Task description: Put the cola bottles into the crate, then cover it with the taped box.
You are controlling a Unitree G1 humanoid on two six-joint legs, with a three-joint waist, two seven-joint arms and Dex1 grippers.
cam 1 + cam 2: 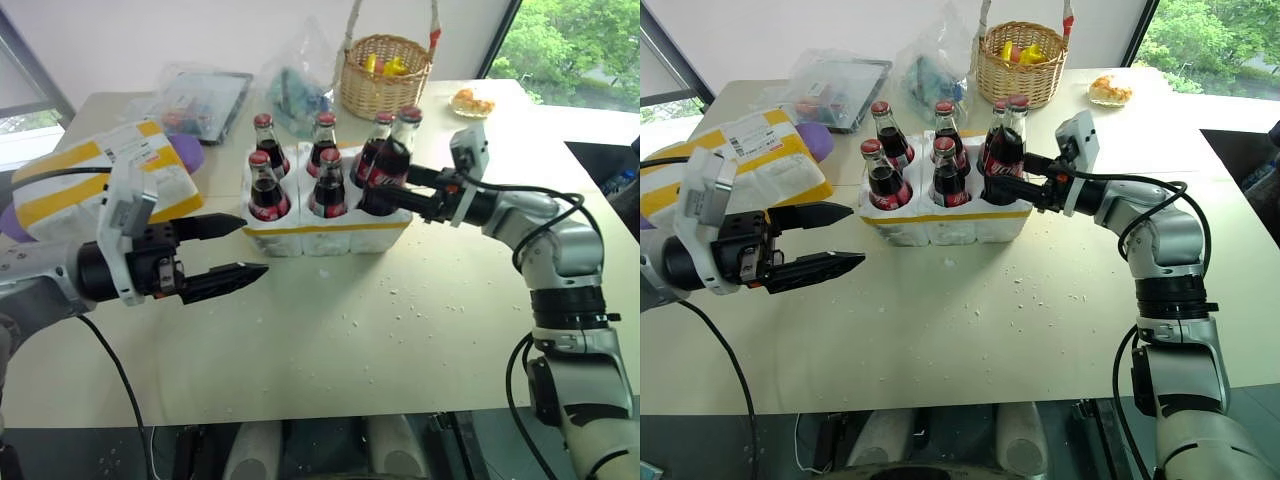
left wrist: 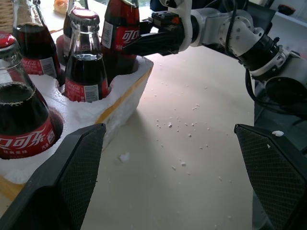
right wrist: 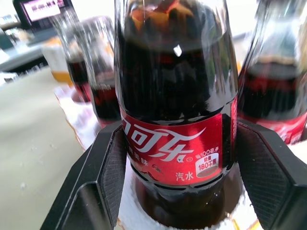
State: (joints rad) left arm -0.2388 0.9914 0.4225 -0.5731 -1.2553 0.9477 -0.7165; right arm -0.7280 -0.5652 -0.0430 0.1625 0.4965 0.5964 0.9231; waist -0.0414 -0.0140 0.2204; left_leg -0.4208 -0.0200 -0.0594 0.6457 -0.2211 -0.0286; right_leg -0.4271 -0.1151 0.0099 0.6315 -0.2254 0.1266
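Note:
The crate (image 1: 330, 236), a white styrofoam block with a yellow band, stands mid-table with several cola bottles (image 1: 267, 188) upright in its holes. My right gripper (image 1: 385, 193) is opening around one more cola bottle (image 3: 175, 96) at its red label. That bottle's base is in the near right hole, and its cap (image 1: 410, 113) stands higher than its neighbours' caps. My left gripper (image 1: 255, 246) is open and empty, hovering in front of the crate's left end. The taped box (image 1: 90, 175), white with yellow bands and a shipping label, lies behind the left arm.
At the back of the table are a wicker basket (image 1: 385, 75), a crumpled clear bag (image 1: 292, 92), a dark flat packet (image 1: 203, 100) and a small plate of food (image 1: 472, 101). White crumbs dot the bare tabletop (image 1: 380, 330) in front of the crate.

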